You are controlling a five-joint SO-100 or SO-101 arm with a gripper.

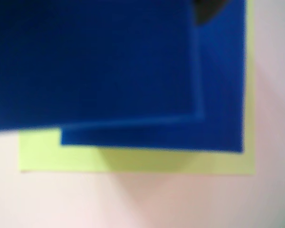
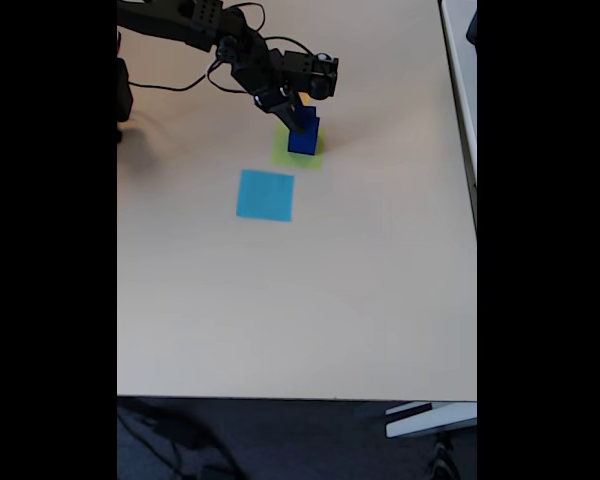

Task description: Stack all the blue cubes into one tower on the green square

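Fixed view shows one solid dark-blue cube on the flat yellow-green square patch (image 2: 284, 155) at the far side of the tan worktop (image 2: 310, 290). Black fingers (image 2: 296, 112) sit at another right over it; I cannot tell how open they are. Near the patch lies a flat light-blue square (image 2: 265, 195).

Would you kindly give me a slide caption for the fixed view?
The gripper, its opening unclear, is at a blue cube over another on the green square, beside a light-blue square.

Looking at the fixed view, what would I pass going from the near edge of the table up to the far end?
Bare table → light-blue square → green square carrying one blue cube → the arm's pincer at another above it, how far open I cannot tell.
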